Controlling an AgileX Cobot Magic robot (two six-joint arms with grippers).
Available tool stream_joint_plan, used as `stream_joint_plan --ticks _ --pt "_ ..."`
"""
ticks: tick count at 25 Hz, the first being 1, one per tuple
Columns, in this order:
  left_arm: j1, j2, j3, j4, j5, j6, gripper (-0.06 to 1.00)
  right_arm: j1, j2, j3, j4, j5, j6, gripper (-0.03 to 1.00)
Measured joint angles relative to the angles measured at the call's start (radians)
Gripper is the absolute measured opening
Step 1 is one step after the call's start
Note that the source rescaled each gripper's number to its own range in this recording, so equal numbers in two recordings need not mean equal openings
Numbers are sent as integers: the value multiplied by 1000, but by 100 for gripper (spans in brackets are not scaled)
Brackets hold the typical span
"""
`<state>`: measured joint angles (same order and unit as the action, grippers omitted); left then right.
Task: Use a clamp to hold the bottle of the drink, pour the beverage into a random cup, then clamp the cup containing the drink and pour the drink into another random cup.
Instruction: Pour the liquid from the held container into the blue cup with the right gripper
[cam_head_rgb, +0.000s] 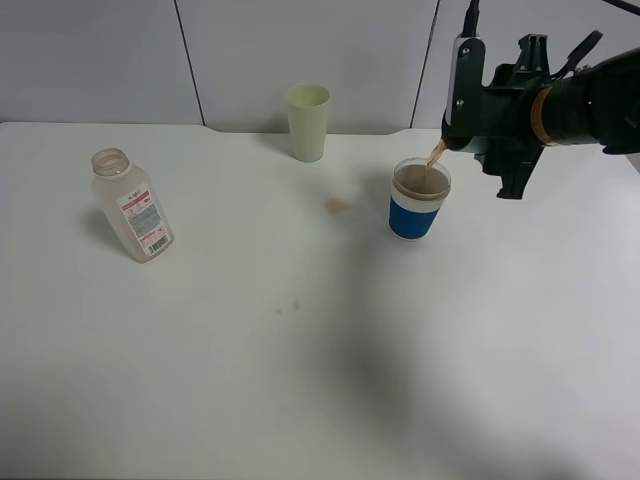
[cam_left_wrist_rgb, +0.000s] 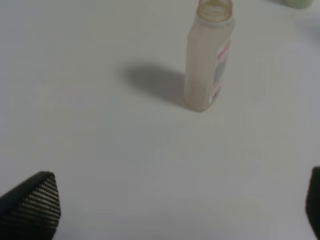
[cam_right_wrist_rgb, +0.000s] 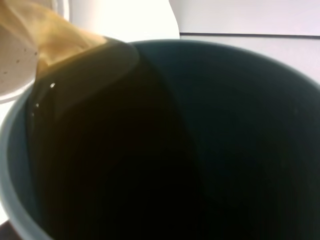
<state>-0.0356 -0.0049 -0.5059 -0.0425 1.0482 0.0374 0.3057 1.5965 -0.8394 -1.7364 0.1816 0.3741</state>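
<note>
My right clamp (cam_head_rgb: 470, 120) hangs at the back right, shut on the teal-green cup containing the drink (cam_right_wrist_rgb: 240, 125), which is tipped over. That cup fills the right wrist view; the exterior view hides it behind the clamp. Brown beverage (cam_right_wrist_rgb: 75, 65) runs over its rim in a thin stream (cam_head_rgb: 437, 152) into the clear blue-banded cup (cam_head_rgb: 418, 198), which holds brown liquid. The bottle of the drink (cam_head_rgb: 133, 205) stands upright at the far left, uncapped (cam_left_wrist_rgb: 207, 60). My left clamp (cam_left_wrist_rgb: 172, 210) is open, well short of the bottle, and is outside the exterior view.
A pale yellow-green cup (cam_head_rgb: 308, 120) stands at the back centre, near the wall. Small brown spill marks lie on the white table (cam_head_rgb: 300, 400), one left of the blue-banded cup (cam_head_rgb: 338, 205) and one nearer the middle (cam_head_rgb: 285, 308).
</note>
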Motion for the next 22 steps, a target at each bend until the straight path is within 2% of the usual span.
stream_joint_plan --ticks 9,22 --pt "0 0 0 0 0 0 100 0 0 0 0 1 -82 2" --pt "0 0 0 0 0 0 100 0 0 0 0 72 -89 2"
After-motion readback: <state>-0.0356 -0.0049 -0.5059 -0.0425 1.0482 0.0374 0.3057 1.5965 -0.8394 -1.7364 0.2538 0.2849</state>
